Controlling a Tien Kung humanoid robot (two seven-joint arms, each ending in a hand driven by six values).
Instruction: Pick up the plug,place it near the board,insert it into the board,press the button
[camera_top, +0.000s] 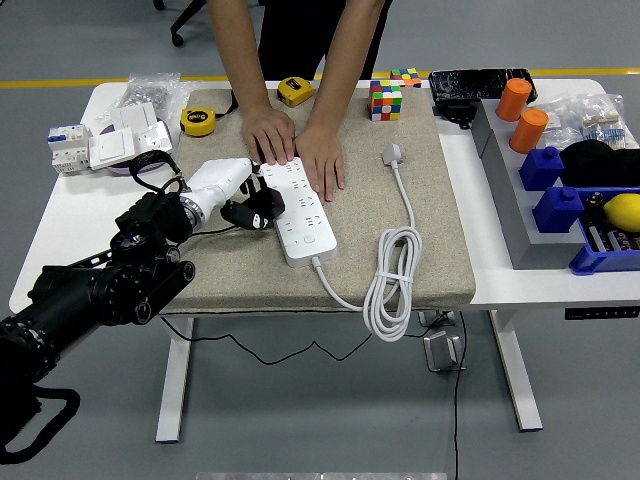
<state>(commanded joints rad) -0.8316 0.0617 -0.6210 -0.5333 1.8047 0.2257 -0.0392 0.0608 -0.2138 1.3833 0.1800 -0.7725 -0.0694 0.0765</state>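
Observation:
My left hand (238, 197), white with dark fingers, is shut on the black plug (259, 208). It holds the plug just above the mat at the left side of the white power strip (303, 222), roughly level with its middle sockets. The strip lies at an angle on the tan mat (420, 260), and its round button (310, 238) is near the close end. At the far end, a person's two hands (296, 147) press flat on the strip. My right arm is out of sight.
The strip's white cable (392, 275) lies coiled on the mat with its plug (392, 154) further back. Two tape measures (198, 121), a colour cube (385, 100) and white switch parts (105, 145) line the far side. Blue and grey bins (560, 205) stand at the right.

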